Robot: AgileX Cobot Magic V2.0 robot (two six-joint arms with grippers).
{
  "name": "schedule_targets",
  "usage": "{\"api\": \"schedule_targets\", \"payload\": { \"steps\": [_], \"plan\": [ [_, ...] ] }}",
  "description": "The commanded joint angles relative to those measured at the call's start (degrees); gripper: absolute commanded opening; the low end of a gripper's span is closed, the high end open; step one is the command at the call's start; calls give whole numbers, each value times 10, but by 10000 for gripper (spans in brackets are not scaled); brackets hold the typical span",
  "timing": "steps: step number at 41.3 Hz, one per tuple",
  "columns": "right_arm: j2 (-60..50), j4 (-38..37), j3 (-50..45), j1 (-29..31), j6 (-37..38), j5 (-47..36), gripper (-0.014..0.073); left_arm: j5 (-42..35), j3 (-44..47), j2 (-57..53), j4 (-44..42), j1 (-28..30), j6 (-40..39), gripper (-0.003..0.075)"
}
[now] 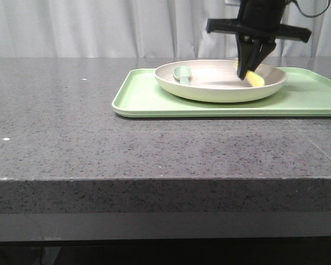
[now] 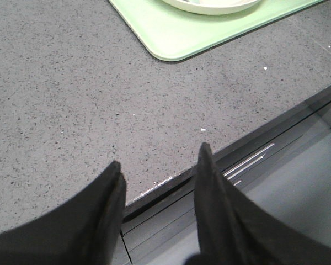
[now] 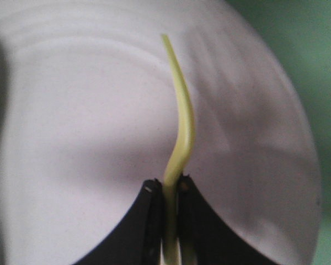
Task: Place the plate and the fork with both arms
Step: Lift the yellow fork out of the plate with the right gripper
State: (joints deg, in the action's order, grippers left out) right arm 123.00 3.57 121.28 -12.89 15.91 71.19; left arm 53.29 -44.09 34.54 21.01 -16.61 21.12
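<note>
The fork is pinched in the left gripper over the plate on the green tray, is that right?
Not quite: the right gripper pinches the fork, as the right wrist view shows. The left gripper is open. The plate and green tray are right.

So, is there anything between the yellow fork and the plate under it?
Nothing visible. The right end effector is shut on the fork over a bare part of the plate; the spoon lies at its far left side.
</note>
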Motion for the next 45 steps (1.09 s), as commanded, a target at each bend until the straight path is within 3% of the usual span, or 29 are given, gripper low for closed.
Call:
{"api": "schedule_targets", "payload": {
  "steps": [1,13,20,23,34,38,45],
  "plan": [
    [-73,-4,16,1,-28,54,-19,-32,-15,1,14,1,1,304],
    [-185,-4,-2,11,-100,55,-20,-32,-15,1,13,1,1,304],
    [-258,-4,-90,68,-130,54,-123,-32,-15,1,13,1,1,305],
    [-275,4,-132,103,-151,54,-113,-32,-15,1,13,1,1,304],
    [-255,195,-242,229,-282,23,-116,-32,-15,1,13,1,1,304],
    [-232,272,-252,249,-329,25,-116,-33,-15,1,13,1,1,304],
    [-184,340,-252,251,-369,25,-116,-33,-15,1,13,1,1,304]
  ]
}}
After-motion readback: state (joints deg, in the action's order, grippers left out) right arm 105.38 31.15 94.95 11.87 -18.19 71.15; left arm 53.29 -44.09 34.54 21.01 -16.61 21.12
